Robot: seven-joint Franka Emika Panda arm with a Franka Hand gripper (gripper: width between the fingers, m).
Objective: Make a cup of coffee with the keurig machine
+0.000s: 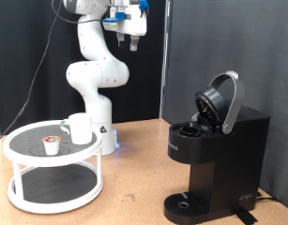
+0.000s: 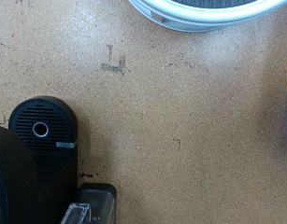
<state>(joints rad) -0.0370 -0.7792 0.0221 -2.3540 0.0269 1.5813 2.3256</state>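
The keurig machine (image 1: 219,155) stands at the exterior view's right, black and boxy, with its domed lid swung up and open. The cup (image 1: 80,128), small and white, stands on the top tier of a round white stand (image 1: 31,173) at the exterior view's left. A small brown-topped pod (image 1: 52,143) sits beside the cup. My gripper (image 1: 132,39) hangs high in the air near the exterior view's top, far above the table, between stand and machine, holding nothing visible. The wrist view looks straight down at the machine's round drip base (image 2: 40,126); no fingers show there.
The white arm's base (image 1: 98,112) stands behind the stand. The stand's rim (image 2: 199,17) shows at the wrist view's edge. A brown wooden table (image 1: 134,178) carries everything. A dark curtain hangs behind the machine.
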